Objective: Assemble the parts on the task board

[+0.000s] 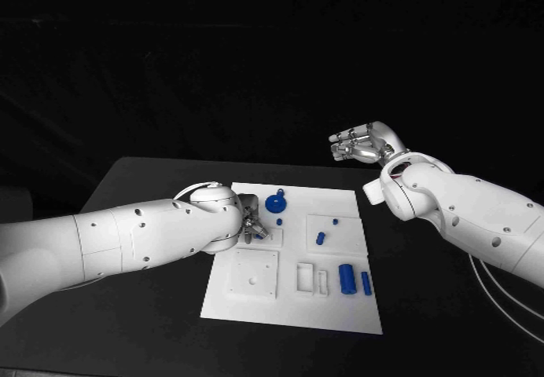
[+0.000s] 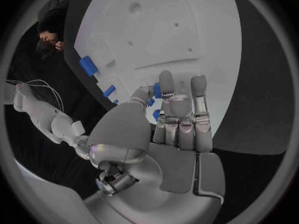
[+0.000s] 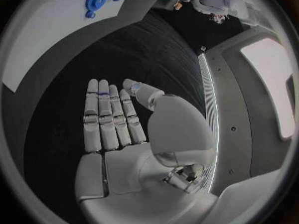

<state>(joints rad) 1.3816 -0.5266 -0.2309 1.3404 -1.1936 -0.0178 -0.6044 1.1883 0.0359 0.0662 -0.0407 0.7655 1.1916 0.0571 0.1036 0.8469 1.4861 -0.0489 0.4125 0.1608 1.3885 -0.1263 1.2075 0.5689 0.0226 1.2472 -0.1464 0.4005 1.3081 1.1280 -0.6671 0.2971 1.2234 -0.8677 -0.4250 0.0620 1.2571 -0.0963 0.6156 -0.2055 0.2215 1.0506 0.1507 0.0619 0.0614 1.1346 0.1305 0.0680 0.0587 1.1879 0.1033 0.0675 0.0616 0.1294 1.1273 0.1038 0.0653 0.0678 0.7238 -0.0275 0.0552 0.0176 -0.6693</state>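
The white task board (image 1: 297,302) lies in the middle of the black table. A blue gear (image 1: 276,204) sits at its far end, with a small blue peg (image 1: 280,222) beside it. A blue cylinder (image 1: 347,279) and a blue bar (image 1: 366,283) lie near the right edge. My left hand (image 1: 251,228) hovers low over the board's left side, just short of the gear. Its fingers (image 2: 181,109) pinch a small blue piece, and blue parts (image 2: 157,90) peek out behind them. My right hand (image 1: 363,145) is raised beyond the table's far right corner, palm (image 3: 124,139) flat and bare.
A square white plate with holes (image 1: 253,275) and slots (image 1: 306,276) takes up the board's near part. Two more small blue pieces (image 1: 321,238) stand mid-board. In the right wrist view, the gear (image 3: 96,0) and the board (image 3: 50,35) appear far off.
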